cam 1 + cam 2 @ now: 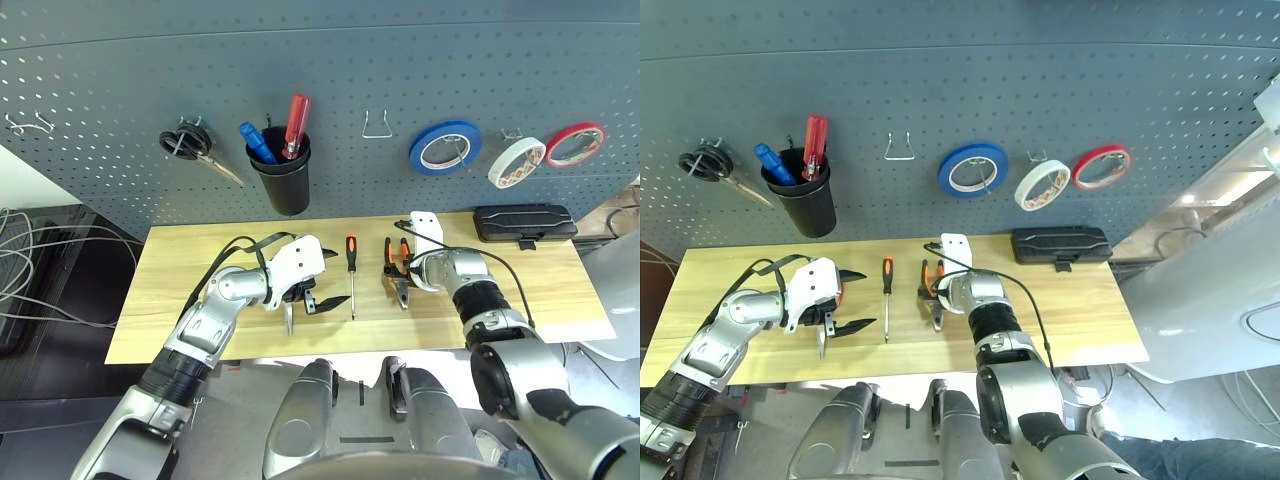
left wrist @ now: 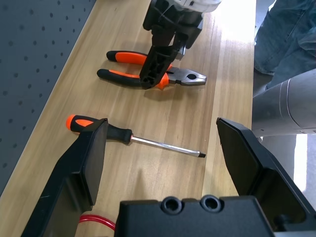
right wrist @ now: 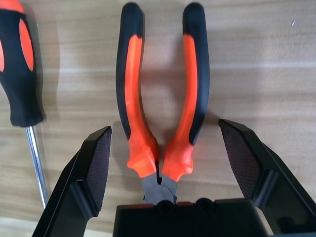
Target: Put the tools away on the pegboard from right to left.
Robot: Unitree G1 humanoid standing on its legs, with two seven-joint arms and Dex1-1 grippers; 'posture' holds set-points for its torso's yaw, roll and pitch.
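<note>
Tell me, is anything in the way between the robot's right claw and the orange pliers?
No, nothing visible is. The right gripper hangs open right over the pliers, one finger on each side of the handles, on bare table. The screwdriver lies off to the side, apart from them.

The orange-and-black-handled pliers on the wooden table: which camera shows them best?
The right wrist view: the orange-and-black-handled pliers lie between the open right hand, both handles plain. The left wrist view shows them whole, partly behind that hand. The two head views show them small, beside the slim screwdriver.
</note>
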